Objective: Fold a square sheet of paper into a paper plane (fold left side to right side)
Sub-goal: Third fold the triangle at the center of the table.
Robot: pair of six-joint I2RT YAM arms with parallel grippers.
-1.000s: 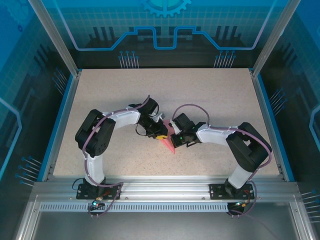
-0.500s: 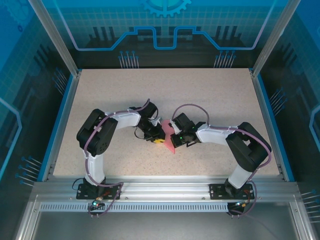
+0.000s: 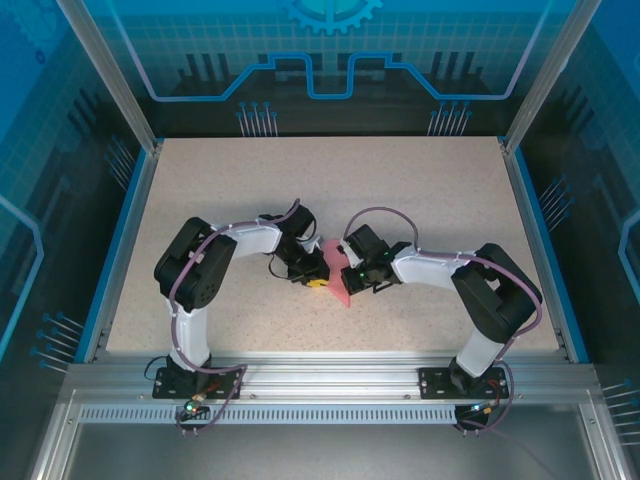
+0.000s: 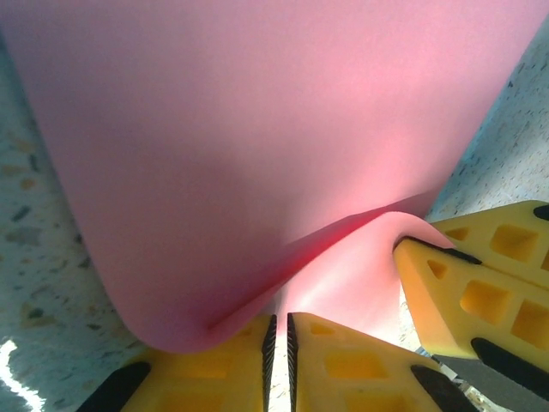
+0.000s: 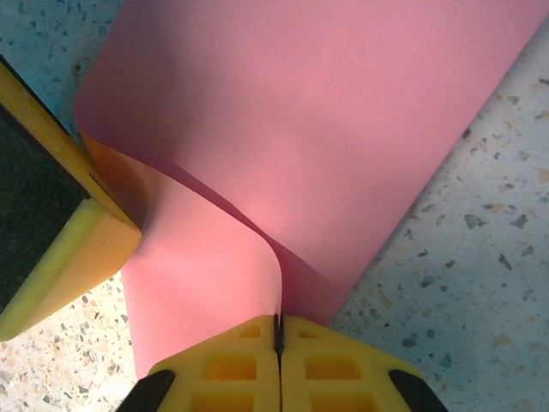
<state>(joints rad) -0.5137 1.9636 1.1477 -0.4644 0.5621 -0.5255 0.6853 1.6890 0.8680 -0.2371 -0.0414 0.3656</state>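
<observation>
Pinching paper (image 5: 326, 129) edge, right jaws closed

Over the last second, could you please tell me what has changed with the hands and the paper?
The left hand slid slightly nearer and to the left, uncovering more of the paper between the hands. Nothing was taken hold of or let go: only the right hand pinches the paper. The right hand kept its place.

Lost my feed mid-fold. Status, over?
Left gripper closing on pink sheet. Right gripper shut on it, close alongside. Sheet bowed over itself. Nothing in the way.
</observation>
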